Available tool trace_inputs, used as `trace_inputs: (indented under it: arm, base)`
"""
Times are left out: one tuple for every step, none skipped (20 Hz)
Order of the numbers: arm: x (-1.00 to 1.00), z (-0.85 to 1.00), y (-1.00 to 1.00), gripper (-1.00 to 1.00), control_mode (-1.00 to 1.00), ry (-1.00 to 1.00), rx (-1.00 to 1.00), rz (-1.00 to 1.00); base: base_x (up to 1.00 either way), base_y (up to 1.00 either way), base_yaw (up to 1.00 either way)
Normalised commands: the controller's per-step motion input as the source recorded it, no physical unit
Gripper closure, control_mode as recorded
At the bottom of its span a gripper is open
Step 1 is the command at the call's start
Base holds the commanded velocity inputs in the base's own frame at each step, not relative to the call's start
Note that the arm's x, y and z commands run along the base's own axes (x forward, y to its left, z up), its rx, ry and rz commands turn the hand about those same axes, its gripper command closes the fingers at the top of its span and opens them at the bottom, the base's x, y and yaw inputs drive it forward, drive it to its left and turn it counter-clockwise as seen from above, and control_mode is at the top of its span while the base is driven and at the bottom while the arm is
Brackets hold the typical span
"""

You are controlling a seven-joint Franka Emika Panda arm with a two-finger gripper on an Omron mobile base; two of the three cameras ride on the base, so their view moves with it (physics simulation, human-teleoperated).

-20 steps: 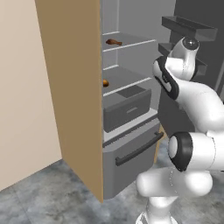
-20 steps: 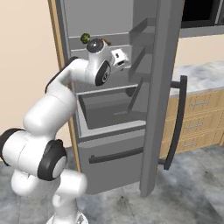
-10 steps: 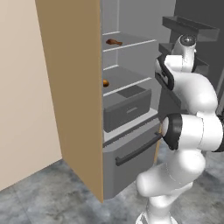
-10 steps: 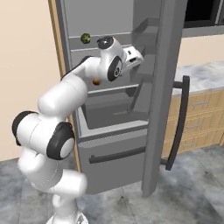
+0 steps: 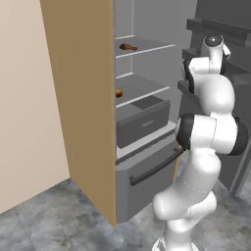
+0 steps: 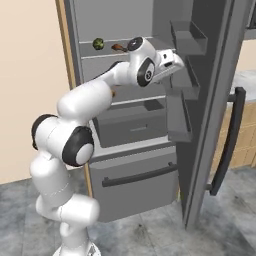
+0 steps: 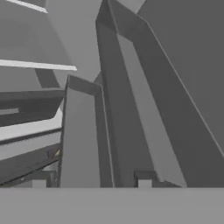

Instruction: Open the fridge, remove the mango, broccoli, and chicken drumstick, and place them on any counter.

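Claw (image 6: 181, 59) beside fridge (image 6: 165, 150) door shelf edge, jaw state unclear.

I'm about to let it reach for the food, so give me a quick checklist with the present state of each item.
1. Fridge door swung wide: ok.
2. Drumstick on the upper shelf, free to grasp: ok.
3. Broccoli on the same shelf, nothing on it: ok.
4. Mango on the shelf below, at the left edge, partly hidden: cannot tell whether it is reachable.
5. Gripper empty, pointing at the door bins rather than the shelves: not ok.
6. Jaws wide enough: cannot tell.
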Motion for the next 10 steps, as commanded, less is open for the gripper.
trace_inputs:
  arm:
    - [0.14,0.00,-1.00,-1.00,-1.00,0.00,-0.05,-0.17]
    - [0.14,0.00,-1.00,-1.00,-1.00,0.00,-0.04,-0.16]
    - [0.00,0.00,-1.00,-1.00,-1.00,0.00,-0.01,-0.15]
    - [0.00,0.00,-0.63,-1.00,-1.00,-0.03,0.00,-0.10]
    - [-0.37,0.00,-0.24,-1.00,-1.00,-0.02,0.00,-0.06]
    - [-0.77,0.11,0.00,-1.00,-1.00,-0.03,0.00,-0.04]
    - [-1.00,0.12,0.31,-1.00,-1.00,-0.04,0.01,-0.03]
    - [-1.00,0.22,0.54,-1.00,-1.00,-0.01,0.05,-0.01]
    - [-1.00,0.26,0.71,-1.00,-1.00,-0.01,0.06,-0.01]
    - [-1.00,0.29,0.91,-1.00,-1.00,0.00,0.05,0.00]
  base:
    - [0.00,0.00,0.00]
    - [0.00,0.00,0.00]
    - [0.00,0.00,0.00]
    - [0.00,0.00,0.00]
    - [0.00,0.00,0.00]
    - [0.00,0.00,0.00]
    - [0.00,0.00,0.00]
    - [0.00,0.00,0.00]
    - [0.00,0.00,0.00]
    - [0.00,0.00,0.00]
